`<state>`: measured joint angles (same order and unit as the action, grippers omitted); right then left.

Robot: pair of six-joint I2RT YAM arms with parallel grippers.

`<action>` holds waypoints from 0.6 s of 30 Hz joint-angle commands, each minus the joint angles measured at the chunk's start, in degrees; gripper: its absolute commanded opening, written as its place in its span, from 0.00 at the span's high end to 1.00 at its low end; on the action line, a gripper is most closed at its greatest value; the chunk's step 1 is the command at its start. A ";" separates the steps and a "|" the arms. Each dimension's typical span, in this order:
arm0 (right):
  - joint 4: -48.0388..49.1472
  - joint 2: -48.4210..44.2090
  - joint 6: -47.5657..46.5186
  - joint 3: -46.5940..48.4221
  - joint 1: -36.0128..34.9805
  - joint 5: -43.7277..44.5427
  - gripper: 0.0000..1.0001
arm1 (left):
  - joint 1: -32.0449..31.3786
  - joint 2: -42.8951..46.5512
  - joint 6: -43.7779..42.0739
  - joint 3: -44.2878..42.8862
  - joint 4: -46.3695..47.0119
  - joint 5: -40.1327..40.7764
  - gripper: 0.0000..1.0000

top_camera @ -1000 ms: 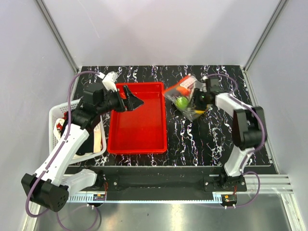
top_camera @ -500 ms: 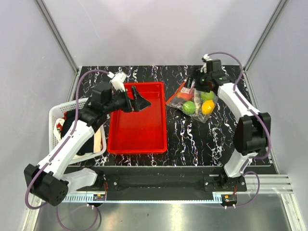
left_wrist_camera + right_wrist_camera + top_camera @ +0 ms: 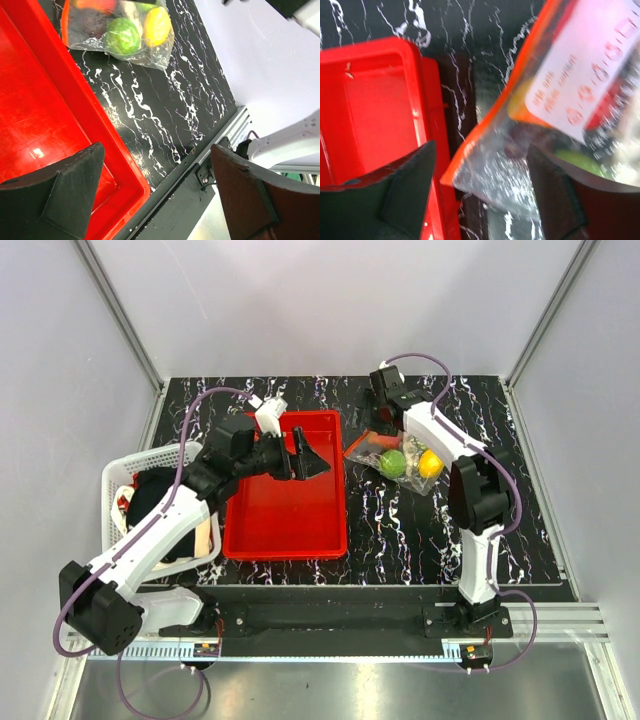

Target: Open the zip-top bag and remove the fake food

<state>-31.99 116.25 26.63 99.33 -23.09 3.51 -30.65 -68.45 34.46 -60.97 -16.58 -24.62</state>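
The table (image 3: 400, 530) is carrying a red tray (image 3: 285, 525) left of centre, with a white basket (image 3: 130, 475) standing at the left edge.

The zip-top bag (image 3: 408, 445) is lying flat on the table just right of the tray's far right corner. Its long axis is running from far-left to near-right, and the orange zip strip (image 3: 485, 135) is facing the tray. The fake food is sitting inside the bag: a green fruit (image 3: 392, 462) and a yellow fruit (image 3: 430, 462) are showing through the plastic, so the bag is judged not yet emptied.

The right gripper (image 3: 378, 423) is the nearer one. It is hanging directly over the bag's zip end. In the blurred wrist view its jaws are standing wide apart, straddling the bag's corner and gripping nothing. Whether a finger is touching the plastic cannot be told.

The left gripper (image 3: 312, 462) is hovering over the tray's far right part, jaws spread wide and empty, with the bag lying to its right.
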 commanded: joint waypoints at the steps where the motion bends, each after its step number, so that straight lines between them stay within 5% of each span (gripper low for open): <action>1: 1.49 4.25 2.63 4.12 -0.02 -3.33 0.25 | -0.72 0.07 0.26 0.24 3.31 0.80 0.12; 6: 1.75 2.68 -0.26 -1.23 0.15 -5.44 0.49 | -0.90 -0.90 -0.18 -0.47 3.48 0.98 0.13; 18: 3.60 -17.97 -6.94 -25.49 4.46 3.25 0.50 | -1.69 -2.66 0.00 0.06 5.50 0.28 0.15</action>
<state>-30.00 107.48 23.22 75.90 -20.49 1.37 -31.79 -71.70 34.57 -60.93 -15.31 -24.34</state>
